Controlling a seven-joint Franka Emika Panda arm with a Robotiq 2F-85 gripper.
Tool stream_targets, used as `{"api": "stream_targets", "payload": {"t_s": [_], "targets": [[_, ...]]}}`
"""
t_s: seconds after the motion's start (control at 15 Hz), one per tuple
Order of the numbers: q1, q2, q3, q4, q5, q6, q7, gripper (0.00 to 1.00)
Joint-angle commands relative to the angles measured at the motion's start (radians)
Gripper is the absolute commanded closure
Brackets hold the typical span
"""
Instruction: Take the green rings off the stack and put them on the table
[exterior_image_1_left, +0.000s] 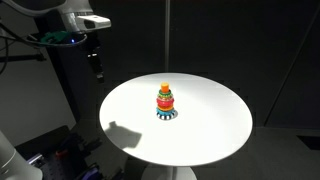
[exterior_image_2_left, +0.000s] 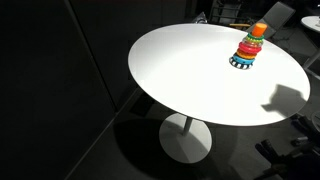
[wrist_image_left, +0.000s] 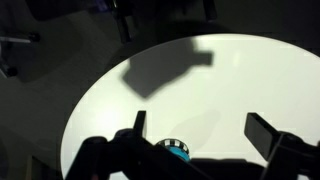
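Note:
The stack (exterior_image_1_left: 165, 102) stands upright near the middle of the round white table (exterior_image_1_left: 212, 132). It has a blue-and-white base, coloured rings and an orange top. A green ring (exterior_image_1_left: 169, 95) shows high in the stack. In an exterior view the stack (exterior_image_2_left: 248, 47) sits toward the table's (exterior_image_2_left: 180, 70) far right, with a green ring (exterior_image_2_left: 247, 46) among the bands. My gripper (exterior_image_1_left: 95, 68) hangs high off the table's edge, far from the stack. In the wrist view the gripper (wrist_image_left: 200, 132) is open and empty, and only the stack's base (wrist_image_left: 176, 150) shows at the bottom.
The surroundings are dark. The arm's shadow falls on the table (wrist_image_left: 160, 72). The pedestal foot (exterior_image_2_left: 186, 140) stands below the tabletop. Dark equipment sits by the table's edge (exterior_image_1_left: 60, 155).

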Motion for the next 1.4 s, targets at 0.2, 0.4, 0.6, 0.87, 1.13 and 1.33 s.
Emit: {"api": "stream_targets", "payload": {"t_s": [0.2,0.4,0.6,0.87,1.13,1.33], "targets": [[-0.039,0.187,-0.075,0.138,-0.022,0.094,-0.106,0.00],[-0.038,0.290,-0.085,0.206,-0.036,0.129,-0.141,0.00],[-0.027,0.390,-0.084,0.271,-0.060,0.159,-0.176,0.00],[-0.005,0.491,-0.089,0.338,-0.059,0.186,-0.252,0.00],[0.004,0.501,-0.087,0.327,-0.050,0.194,-0.242,0.00],[0.006,0.516,-0.087,0.340,-0.053,0.194,-0.244,0.00]]}}
